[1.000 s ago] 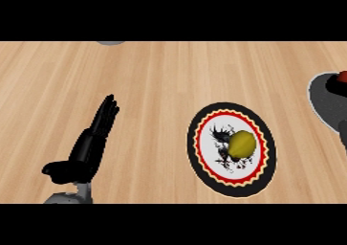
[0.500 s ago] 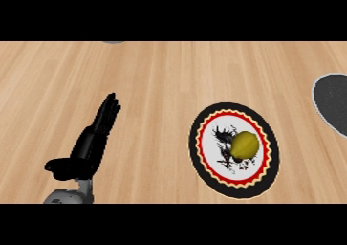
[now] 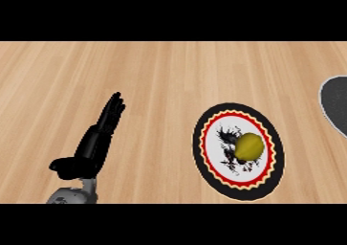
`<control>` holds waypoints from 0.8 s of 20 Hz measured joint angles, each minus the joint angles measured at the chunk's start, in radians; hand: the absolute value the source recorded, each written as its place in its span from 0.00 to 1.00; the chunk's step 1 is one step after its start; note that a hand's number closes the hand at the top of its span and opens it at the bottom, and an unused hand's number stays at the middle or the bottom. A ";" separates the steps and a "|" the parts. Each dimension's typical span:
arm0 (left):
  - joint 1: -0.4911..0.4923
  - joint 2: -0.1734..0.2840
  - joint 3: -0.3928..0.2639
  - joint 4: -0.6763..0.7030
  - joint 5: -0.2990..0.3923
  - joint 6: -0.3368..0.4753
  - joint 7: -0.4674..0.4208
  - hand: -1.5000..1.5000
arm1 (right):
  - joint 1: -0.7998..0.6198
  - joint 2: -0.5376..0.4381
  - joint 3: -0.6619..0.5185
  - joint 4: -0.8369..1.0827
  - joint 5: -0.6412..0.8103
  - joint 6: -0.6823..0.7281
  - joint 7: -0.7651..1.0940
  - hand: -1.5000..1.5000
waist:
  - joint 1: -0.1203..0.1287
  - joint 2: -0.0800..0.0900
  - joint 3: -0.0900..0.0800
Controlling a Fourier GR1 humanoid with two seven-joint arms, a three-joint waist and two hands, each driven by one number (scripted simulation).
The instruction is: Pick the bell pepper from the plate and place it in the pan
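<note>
A yellow bell pepper (image 3: pixel 249 146) lies a little right of centre on a round plate (image 3: pixel 207 158) with a black rim, a red zigzag ring and a white middle. The plate sits right of centre on the wooden counter. A dark grey pan (image 3: pixel 340 106) shows partly at the right edge, cut off by the frame. My left hand (image 3: pixel 96 139) is at the lower left, open with fingers straight and pointing away, well left of the plate. My right hand is out of sight.
The light wooden counter (image 3: pixel 168 76) fills the whole view. Bare wood lies between the plate and the pan, and across the far side.
The view has shifted, so the plate and pan sit a little further right and lower. A red-and-grey shape at the right edge a second ago is gone. The left hand has barely moved.
</note>
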 measured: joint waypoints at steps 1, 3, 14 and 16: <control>0.000 -0.003 -0.002 0.000 0.001 0.000 -0.001 0.50 | -0.004 -0.003 -0.010 0.014 -0.014 0.023 -0.021 0.00 | 0.001 0.001 0.000; -0.011 -0.007 -0.004 0.002 -0.003 0.003 0.003 0.50 | -0.013 -0.009 -0.029 0.033 -0.035 0.047 -0.064 0.00 | 0.003 0.003 0.001; 0.010 -0.005 0.007 -0.016 -0.004 0.010 0.010 0.50 | 0.004 -0.004 -0.243 -0.001 -0.270 0.006 -0.383 0.00 | -0.016 -0.006 -0.001; 0.030 -0.008 0.000 -0.025 -0.005 0.010 0.004 0.50 | 0.018 -0.018 -0.282 0.001 -0.320 0.055 -0.427 0.00 | -0.023 -0.009 -0.001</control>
